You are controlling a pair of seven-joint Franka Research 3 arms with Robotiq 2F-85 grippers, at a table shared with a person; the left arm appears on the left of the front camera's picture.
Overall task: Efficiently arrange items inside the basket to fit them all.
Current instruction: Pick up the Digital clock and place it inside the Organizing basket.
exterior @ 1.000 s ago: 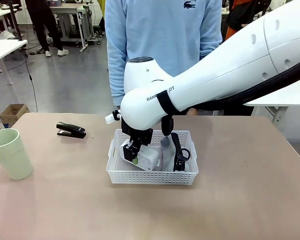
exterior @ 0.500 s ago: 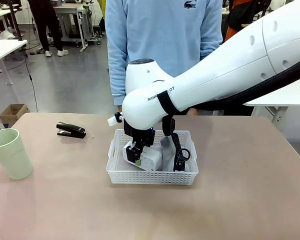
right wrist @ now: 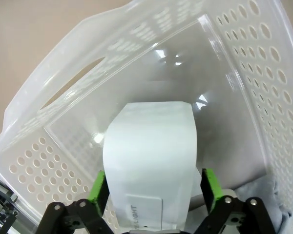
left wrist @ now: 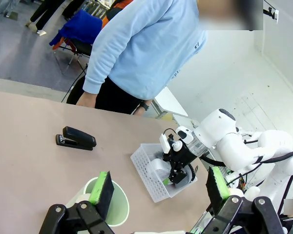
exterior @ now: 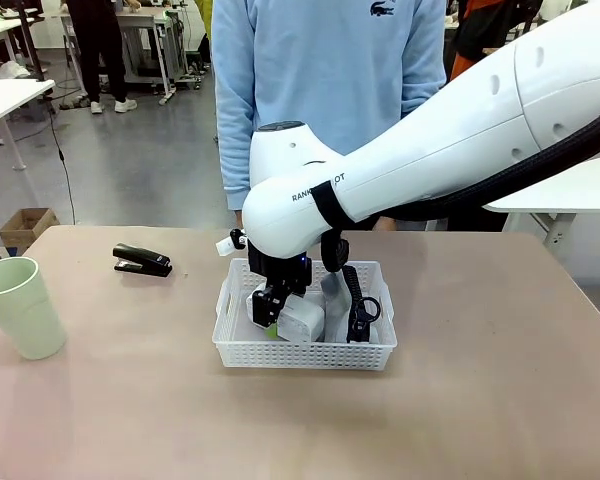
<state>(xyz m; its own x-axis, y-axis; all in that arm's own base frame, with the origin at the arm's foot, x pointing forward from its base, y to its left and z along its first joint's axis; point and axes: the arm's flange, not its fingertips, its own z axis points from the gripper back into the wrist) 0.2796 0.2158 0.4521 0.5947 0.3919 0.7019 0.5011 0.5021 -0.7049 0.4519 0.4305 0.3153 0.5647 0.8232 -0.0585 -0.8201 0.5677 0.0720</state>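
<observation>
The white basket (exterior: pixel 305 352) stands mid-table. My right gripper (exterior: pixel 267 308) reaches down into its left half. In the right wrist view the jaws of that gripper (right wrist: pixel 153 187) stand open on either side of the white power strip (right wrist: pixel 149 146), which rests tilted on the basket floor (right wrist: pixel 73 146). The grey pouch (exterior: pixel 332 290) with its black strap leans in the basket's right half. On the table's far left lies the black stapler (exterior: pixel 142 261), and the pale green cup (exterior: pixel 22 306) stands at the left edge. My left gripper (left wrist: pixel 160 190) is held open and nearly level, with the cup (left wrist: pixel 118 209) out ahead of it.
A person in a light blue sweater (exterior: pixel 325 90) stands at the far edge, right behind the basket. My right arm (exterior: pixel 460 130) spans the table's right half. Bare tabletop (exterior: pixel 130 400) lies between the cup and the basket and along the front.
My right gripper has sunk a little into the basket with the power strip, and its jaws have opened off it. The left arm, cup and stapler have not moved.
</observation>
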